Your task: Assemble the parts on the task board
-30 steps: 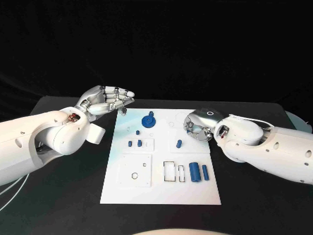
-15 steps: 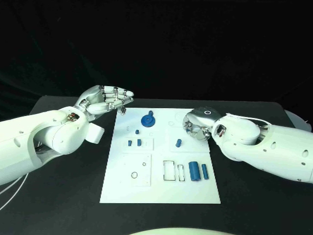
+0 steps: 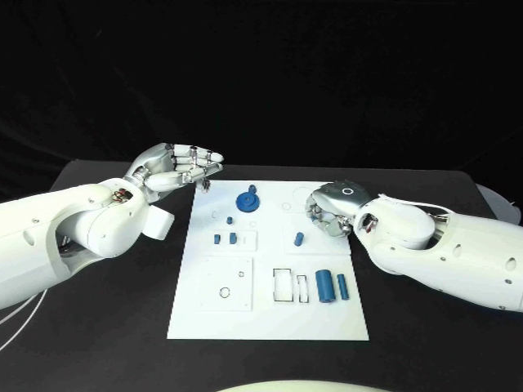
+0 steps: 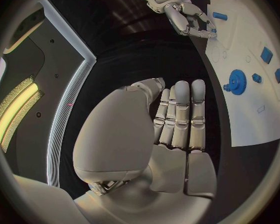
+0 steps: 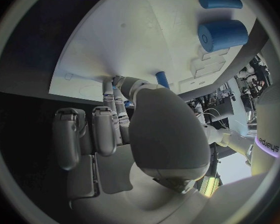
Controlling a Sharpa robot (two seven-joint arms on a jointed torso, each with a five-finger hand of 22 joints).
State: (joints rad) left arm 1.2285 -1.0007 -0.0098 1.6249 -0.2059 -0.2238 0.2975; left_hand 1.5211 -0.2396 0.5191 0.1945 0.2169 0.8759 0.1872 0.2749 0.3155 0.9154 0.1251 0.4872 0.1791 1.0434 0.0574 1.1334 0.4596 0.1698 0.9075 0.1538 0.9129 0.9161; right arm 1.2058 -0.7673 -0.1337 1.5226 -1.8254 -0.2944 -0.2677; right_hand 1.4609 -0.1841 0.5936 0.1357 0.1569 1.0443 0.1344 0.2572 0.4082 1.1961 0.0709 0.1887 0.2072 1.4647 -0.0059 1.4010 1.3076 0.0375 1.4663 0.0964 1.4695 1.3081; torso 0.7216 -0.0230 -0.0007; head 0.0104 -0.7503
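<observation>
The black table (image 3: pixel 120 327) carries the white task board (image 3: pixel 274 314), a tall rectangular plate lying in the middle, its long side running from near to far. Printed outlines and shallow recesses mark its surface.

The left hand (image 3: pixel 176 167) hovers above the table just off the board's far left corner, its fingers curled in toward the palm and pressed together; the left wrist view shows the fingers (image 4: pixel 180 114) lying side by side with nothing between them. The right hand (image 3: pixel 330 209) sits over the board's right edge, toward the far end, palm down, with fingers bent toward the board surface. In the right wrist view its fingertips (image 5: pixel 118 82) reach the white plate, but I cannot tell whether they pinch anything.

Of the parts, one is a blue gear (image 3: pixel 248 201) with a knob, lying flat at the far middle of the board. A thick blue cylinder (image 3: pixel 325 286) lies at the near right, with a thinner blue rod (image 3: pixel 343 286) just beside it on the right. A small blue peg (image 3: pixel 298 239) lies near the right hand. Two little blue pieces (image 3: pixel 224 239) sit at the left middle, with a tiny one (image 3: pixel 230 220) just beyond them.
</observation>
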